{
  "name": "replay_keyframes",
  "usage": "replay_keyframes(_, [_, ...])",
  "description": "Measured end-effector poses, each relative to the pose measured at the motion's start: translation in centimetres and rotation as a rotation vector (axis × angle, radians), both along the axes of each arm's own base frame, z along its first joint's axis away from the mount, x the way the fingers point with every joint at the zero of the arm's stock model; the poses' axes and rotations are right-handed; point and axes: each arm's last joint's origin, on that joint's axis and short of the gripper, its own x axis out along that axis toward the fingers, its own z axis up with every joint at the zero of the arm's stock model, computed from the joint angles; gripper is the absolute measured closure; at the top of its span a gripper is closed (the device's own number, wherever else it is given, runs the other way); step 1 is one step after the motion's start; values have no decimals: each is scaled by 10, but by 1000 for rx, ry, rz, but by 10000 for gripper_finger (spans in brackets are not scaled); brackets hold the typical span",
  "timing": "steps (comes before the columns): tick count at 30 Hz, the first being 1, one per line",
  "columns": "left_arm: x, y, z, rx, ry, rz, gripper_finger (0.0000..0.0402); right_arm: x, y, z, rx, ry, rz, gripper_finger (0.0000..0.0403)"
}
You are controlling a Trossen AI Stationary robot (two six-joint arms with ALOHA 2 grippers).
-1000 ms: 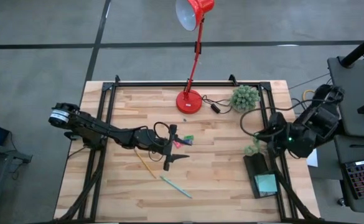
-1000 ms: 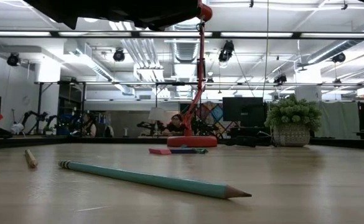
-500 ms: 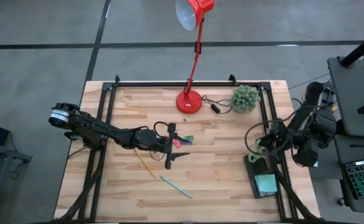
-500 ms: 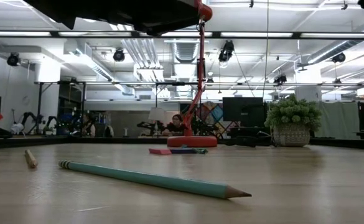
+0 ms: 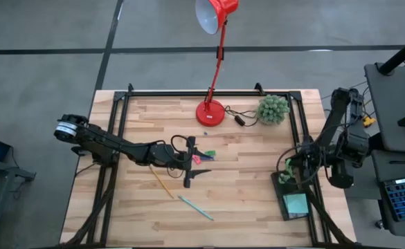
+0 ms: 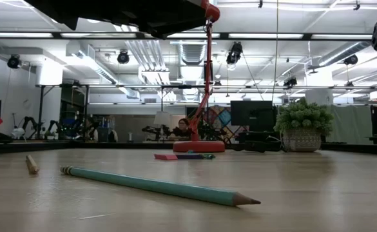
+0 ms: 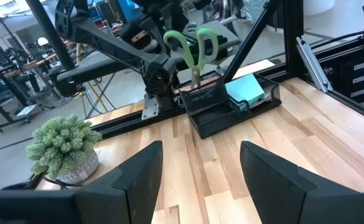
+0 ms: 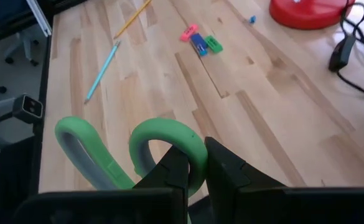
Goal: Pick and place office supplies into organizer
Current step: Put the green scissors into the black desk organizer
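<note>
Jaws of the right gripper (image 8: 194, 171) are pinched on the green-handled scissors (image 8: 132, 152), holding them upright over the organizer (image 5: 293, 194) at the bench's right edge — blades down in its far compartment, handles up. A light-teal sticky-note pad (image 5: 297, 203) lies in the near compartment. The left gripper (image 5: 188, 163) hangs mid-bench, jaws wide and empty, above small coloured pieces (image 5: 203, 156); the yellow (image 5: 163, 182) and teal pencils (image 5: 196, 207) lie nearby.

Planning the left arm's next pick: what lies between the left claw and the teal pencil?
High view: only bare wood between the left claw and the teal pencil; the yellow pencil lies beside that stretch.
</note>
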Motion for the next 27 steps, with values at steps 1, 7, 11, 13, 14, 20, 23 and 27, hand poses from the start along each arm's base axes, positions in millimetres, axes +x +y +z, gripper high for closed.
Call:
replay_keyframes(1, [0, 0, 0, 0, 0, 0, 200, -1, 0, -2, 5, 4, 4, 377])
replay_keyframes(7, [0, 0, 0, -1, 0, 0, 200, -4, -3, -7, 16, 9, 14, 376])
replay_keyframes(11, [0, 0, 0, -2, 0, 0, 200, -4, -2, -8, 19, 33, 25, 376])
replay_keyframes(13, [0, 0, 0, -2, 0, 0, 200, -4, -2, -9, 15, 35, 31, 376])
replay_keyframes(14, [0, 0, 0, -2, 0, 0, 200, -4, -2, -8, 16, 37, 33, 376])
replay_keyframes(20, [0, 0, 0, -1, 3, 0, 200, -5, -1, -9, 28, 70, 45, 375])
replay_keyframes(23, [0, 0, -2, 2, 19, 0, 200, -5, -1, -9, 29, 71, 45, 374])
replay_keyframes(27, [0, 0, -3, -19, 29, 3, 200, -5, -1, -9, 42, 69, 33, 361])
